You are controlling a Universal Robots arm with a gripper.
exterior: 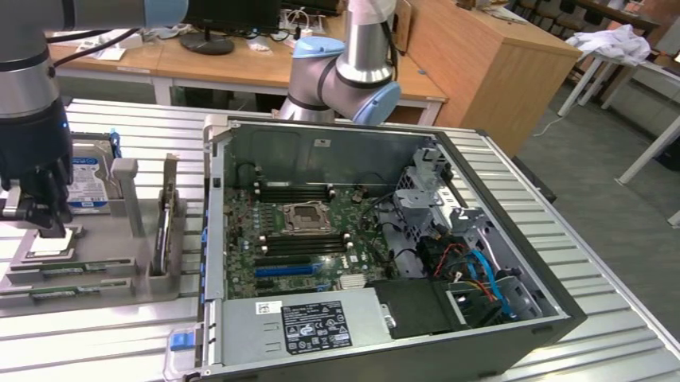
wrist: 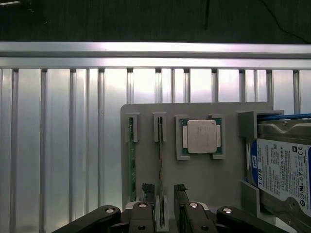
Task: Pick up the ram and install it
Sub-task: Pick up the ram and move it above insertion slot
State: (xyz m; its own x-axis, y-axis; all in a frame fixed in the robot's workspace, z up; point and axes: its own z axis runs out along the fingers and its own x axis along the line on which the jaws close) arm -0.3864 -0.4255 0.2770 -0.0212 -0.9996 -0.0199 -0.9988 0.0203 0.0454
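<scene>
Two jaws stand partly open and grip nothing. They hang over a grey fixture tray (wrist: 146, 111), one on each side of the ram (wrist: 160, 165). The ram is a thin stick seated on edge in a narrow slot of the tray. The jaws straddle one end of it and are not closed on it. Whether either jaw touches the slot's walls cannot be told.

A second green stick (wrist: 131, 165) sits in the parallel slot just beside the ram, nearest the tray's end edge. On the ram's other side a square processor (wrist: 200, 137) lies flat in its recess. Beyond that, a blue-labelled hard drive (wrist: 284, 170) stands in a bracket at the tray's opposite end.

From the exterior view, the arm (exterior: 27, 87) stands over the same tray (exterior: 107, 243). The ram (exterior: 80, 271) and the second stick (exterior: 64, 293) lie low in their slots, and the hard drive (exterior: 91, 187) is upright behind them. The tray rests on a ribbed metal worktop (exterior: 107, 334), close to the edge on the exterior view's left.

Just beside the tray, toward the worktop's middle, an open computer case (exterior: 558, 314) lies on its side. Its motherboard (exterior: 266, 231) is exposed. It shows a processor socket (exterior: 305, 215) between long black slots (exterior: 292, 191), and a blue slot (exterior: 285, 270) nearer the labelled power supply (exterior: 308, 322). Orange and blue cables (exterior: 478, 270) fill the case's corner toward the exterior view's right.
</scene>
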